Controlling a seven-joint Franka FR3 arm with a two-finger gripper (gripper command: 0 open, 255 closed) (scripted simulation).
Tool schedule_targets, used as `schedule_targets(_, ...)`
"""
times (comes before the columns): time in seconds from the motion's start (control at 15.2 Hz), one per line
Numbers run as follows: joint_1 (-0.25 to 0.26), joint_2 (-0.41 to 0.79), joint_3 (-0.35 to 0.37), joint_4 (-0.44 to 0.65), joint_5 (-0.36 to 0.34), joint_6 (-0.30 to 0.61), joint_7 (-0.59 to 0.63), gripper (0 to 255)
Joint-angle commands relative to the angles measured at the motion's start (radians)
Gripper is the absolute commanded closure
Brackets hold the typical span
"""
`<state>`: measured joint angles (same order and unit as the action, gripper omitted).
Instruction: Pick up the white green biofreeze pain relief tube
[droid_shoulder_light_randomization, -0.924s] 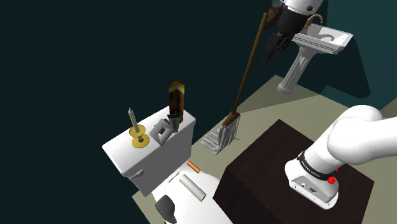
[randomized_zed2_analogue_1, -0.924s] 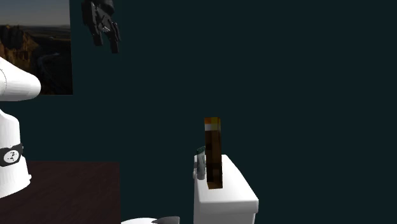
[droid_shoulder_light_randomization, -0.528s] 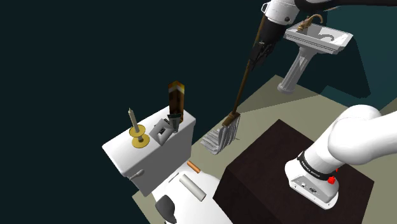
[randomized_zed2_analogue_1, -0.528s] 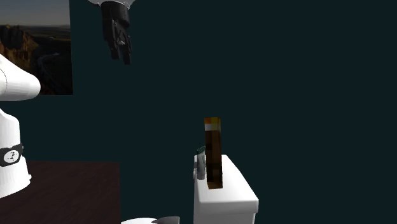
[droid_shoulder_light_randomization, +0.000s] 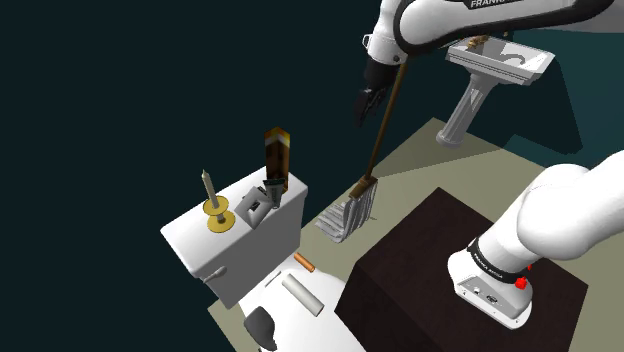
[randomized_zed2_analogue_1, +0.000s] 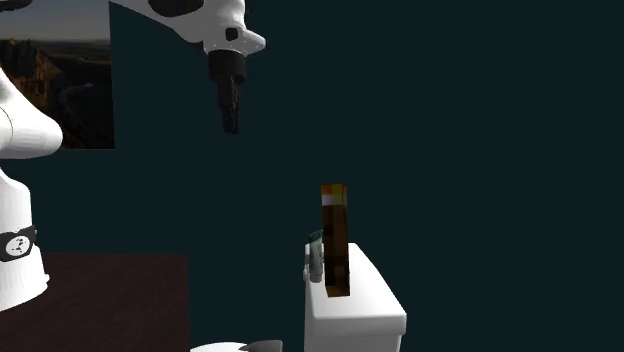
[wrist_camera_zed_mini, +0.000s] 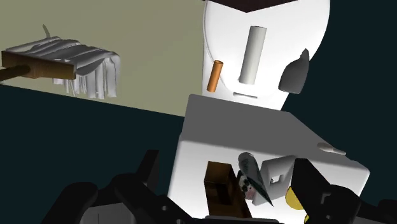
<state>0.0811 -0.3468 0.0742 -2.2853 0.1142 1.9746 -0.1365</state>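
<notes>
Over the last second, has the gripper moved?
Yes. In the shoulder view the gripper has crossed from the sink side of the mop handle to its left, lower and nearer the toilet tank.

I was in a bathroom in a house. I saw a white toilet (droid_shoulder_light_randomization: 265, 250) with a tank, a white sink (droid_shoulder_light_randomization: 500, 62) on a tall foot (it stood all by itself), and a mop (droid_shoulder_light_randomization: 350, 212) on the pale floor (droid_shoulder_light_randomization: 430, 165).
</notes>
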Motion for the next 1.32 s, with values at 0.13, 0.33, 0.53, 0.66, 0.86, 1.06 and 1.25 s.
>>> schedule_targets(0.13, 0.02, 0.145, 0.027, 0.05, -0.01, 0.075, -0.017, 0)
schedule_targets(0.33, 0.033, 0.258, 0.043, 0.102, -0.024, 0.12, -0.03, 0)
schedule_targets(0.53, 0.046, 0.371, 0.058, 0.164, -0.045, 0.157, -0.04, 0)
schedule_targets(0.66, 0.056, 0.447, 0.067, 0.209, -0.061, 0.176, -0.044, 0)
schedule_targets(0.86, 0.073, 0.561, 0.077, 0.286, -0.088, 0.197, -0.05, 0)
schedule_targets(1.06, 0.094, 0.676, 0.085, 0.371, -0.118, 0.209, -0.055, 0)
schedule_targets(1.25, 0.118, 0.792, 0.089, 0.467, -0.147, 0.212, -0.06, 0)
